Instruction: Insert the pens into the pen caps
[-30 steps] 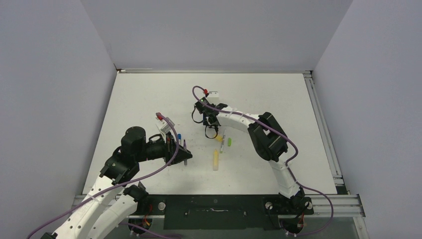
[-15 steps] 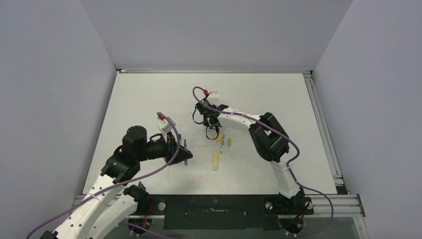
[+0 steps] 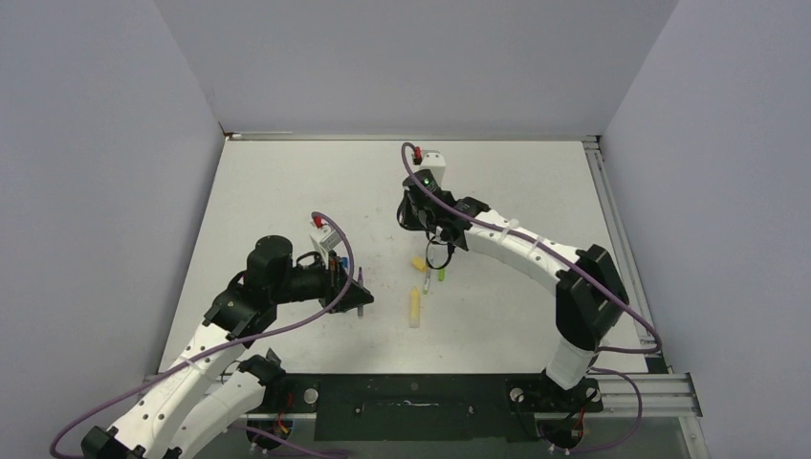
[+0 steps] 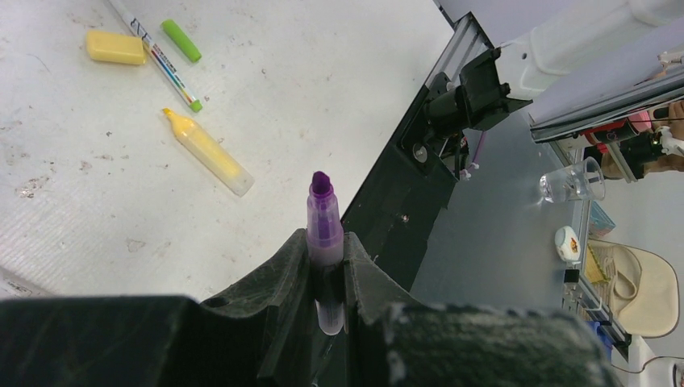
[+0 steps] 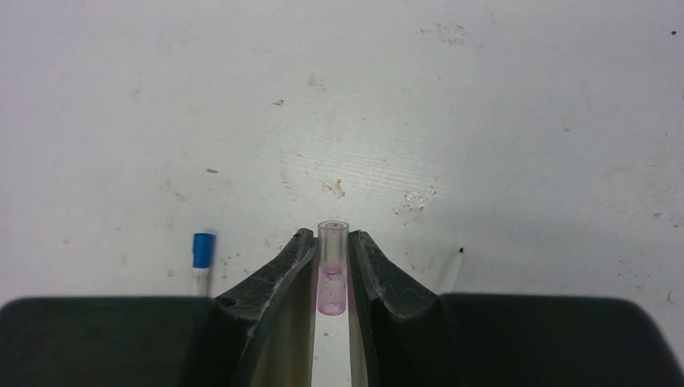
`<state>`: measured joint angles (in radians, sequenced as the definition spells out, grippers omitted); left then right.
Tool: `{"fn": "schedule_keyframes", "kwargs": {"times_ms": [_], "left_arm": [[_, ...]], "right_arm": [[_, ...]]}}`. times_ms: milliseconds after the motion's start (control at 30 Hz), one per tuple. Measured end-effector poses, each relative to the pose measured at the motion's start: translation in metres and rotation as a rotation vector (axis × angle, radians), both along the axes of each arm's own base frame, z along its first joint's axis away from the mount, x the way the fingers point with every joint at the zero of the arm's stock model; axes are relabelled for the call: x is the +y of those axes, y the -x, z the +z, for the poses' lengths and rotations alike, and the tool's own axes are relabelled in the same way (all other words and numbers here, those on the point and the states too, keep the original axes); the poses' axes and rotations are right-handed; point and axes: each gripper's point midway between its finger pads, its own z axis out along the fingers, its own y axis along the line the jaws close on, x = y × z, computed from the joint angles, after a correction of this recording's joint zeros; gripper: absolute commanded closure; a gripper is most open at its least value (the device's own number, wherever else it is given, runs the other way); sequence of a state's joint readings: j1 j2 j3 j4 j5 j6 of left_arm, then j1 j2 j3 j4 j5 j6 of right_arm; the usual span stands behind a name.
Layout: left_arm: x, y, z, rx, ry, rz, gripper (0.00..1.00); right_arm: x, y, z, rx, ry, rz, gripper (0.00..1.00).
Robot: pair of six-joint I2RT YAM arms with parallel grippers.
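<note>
The left tool (image 4: pixel 327 250) is gripping the purple pen (image 4: pixel 324 230), its jaws closed tight on the barrel, with the bare purple tip sticking out past the fingertips. It is hanging over the near left part of the counter (image 3: pixel 287 191). The right tool (image 5: pixel 331 239) is pinching the pink cap (image 5: pixel 332 278) between nearly closed jaws, the cap's clear open end pointing out toward the counter. The two tools are sitting well apart. Between them, the yellow marker (image 4: pixel 208 153) is lying uncapped on the counter, with the yellow cap (image 4: pixel 116 47), the green cap (image 4: pixel 181 40) and the thin green pen (image 4: pixel 157 56) lying close together beyond it. The blue pen (image 5: pixel 202 258) is lying near the left tool.
</note>
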<state>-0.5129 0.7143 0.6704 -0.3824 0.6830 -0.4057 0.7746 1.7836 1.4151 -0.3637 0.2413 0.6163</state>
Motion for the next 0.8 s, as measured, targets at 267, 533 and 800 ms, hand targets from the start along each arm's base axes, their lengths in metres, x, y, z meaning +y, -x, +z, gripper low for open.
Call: {"fn": "schedule_keyframes", "kwargs": {"times_ms": [267,533,800], "left_arm": [[-0.003,-0.004,-0.009,0.047,-0.019,0.003,1.00],[-0.010,-0.007,-0.007,0.084,-0.001,-0.008,1.00],[-0.021,-0.004,0.009,0.106,0.077,-0.059,1.00]], "right_arm": [[-0.003,0.040,0.079,-0.141,-0.238,0.109,0.95],[0.016,0.080,0.122,-0.201,-0.496,0.283,0.95],[0.034,0.118,0.159,-0.238,-0.712,0.442,0.95]]}}
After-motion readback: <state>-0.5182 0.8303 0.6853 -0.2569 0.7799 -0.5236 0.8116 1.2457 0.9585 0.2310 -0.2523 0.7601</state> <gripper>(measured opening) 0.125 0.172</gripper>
